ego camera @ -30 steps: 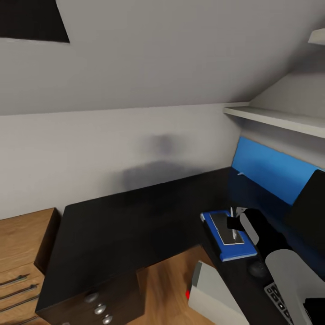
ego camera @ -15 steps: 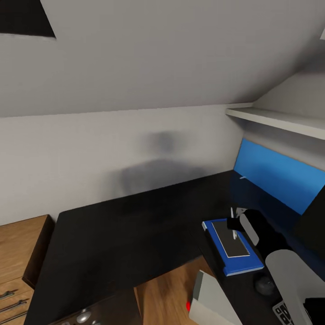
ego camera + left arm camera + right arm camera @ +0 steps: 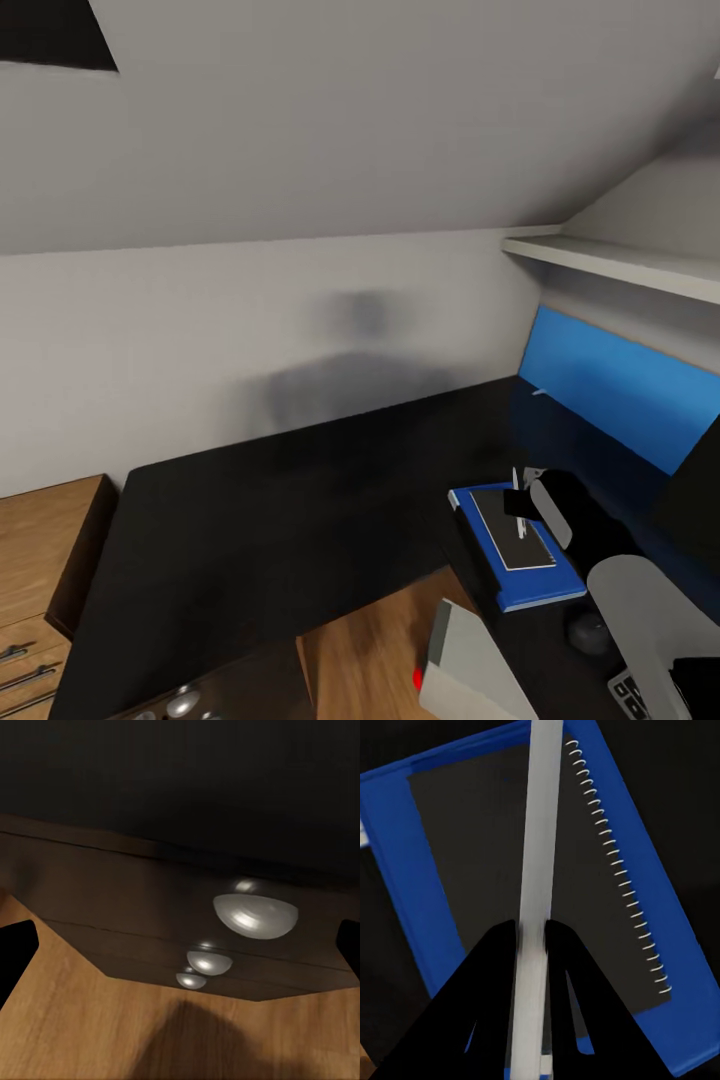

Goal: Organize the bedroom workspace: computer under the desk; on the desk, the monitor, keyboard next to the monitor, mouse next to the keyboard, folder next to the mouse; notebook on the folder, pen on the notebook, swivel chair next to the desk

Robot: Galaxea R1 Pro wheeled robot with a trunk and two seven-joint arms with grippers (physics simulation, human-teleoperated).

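Note:
On the black desk (image 3: 280,510) the blue folder (image 3: 535,590) lies with the dark-covered spiral notebook (image 3: 505,530) stacked on it. My right gripper (image 3: 518,503) hovers over that stack, shut on the white pen (image 3: 519,520). In the right wrist view the pen (image 3: 538,855) runs between the black fingers (image 3: 495,967), over the notebook (image 3: 472,847) and folder (image 3: 397,870). I cannot tell whether the pen touches the notebook. The mouse (image 3: 590,632), a keyboard corner (image 3: 630,692) and the monitor edge (image 3: 700,480) sit to the right. The grey computer (image 3: 470,670) stands below the desk. My left gripper (image 3: 180,945) is open facing the drawer knobs (image 3: 255,916).
A light-wood cabinet (image 3: 40,560) stands left of the desk. A white shelf (image 3: 620,265) juts out above the blue back panel (image 3: 620,390). The sloped wall closes in over the desk's far side. Wood floor (image 3: 370,640) shows between the desk's two wings.
The whole head view has shifted, so the camera moved. My right gripper still holds the pen over the notebook in about the same spot.

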